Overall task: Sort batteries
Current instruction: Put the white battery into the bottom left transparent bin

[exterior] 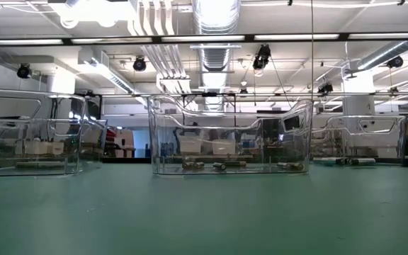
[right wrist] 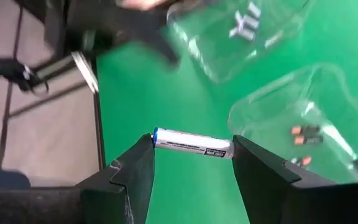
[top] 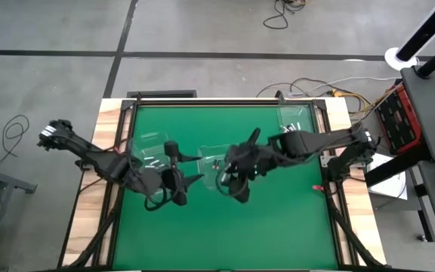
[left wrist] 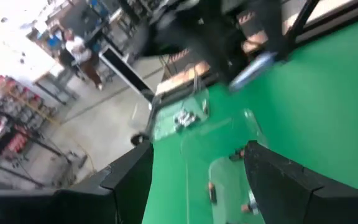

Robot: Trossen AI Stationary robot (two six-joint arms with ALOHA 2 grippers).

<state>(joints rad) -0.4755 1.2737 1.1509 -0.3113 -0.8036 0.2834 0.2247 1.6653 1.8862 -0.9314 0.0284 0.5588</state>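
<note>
My right gripper (right wrist: 194, 163) is shut on a white battery with a blue end (right wrist: 191, 144), above the green table just near of the middle clear bin (top: 211, 160). In the low view, that bin (exterior: 229, 134) has several small batteries (exterior: 218, 166) on its floor. A left bin (top: 149, 155) holds silvery batteries (right wrist: 244, 25). A third bin (top: 297, 121) stands at the far right, with batteries (left wrist: 184, 118) in it. My left gripper (top: 176, 187) hangs open near the left bin, and nothing is between its fingers (left wrist: 129, 180). My right gripper pinches the battery between its two fingers, one finger (right wrist: 138, 163) on the blue end (right wrist: 156, 135) and the other on the opposite end (right wrist: 229, 150). The battery lies level, spanning the gap between the fingers, and is lifted clear of the table.
The three bins stand in a row across the table's far half. A small red object (top: 317, 187) lies at the table's right edge. The near half of the green mat (top: 225, 234) is bare. Wooden borders and black frame rails run along both sides.
</note>
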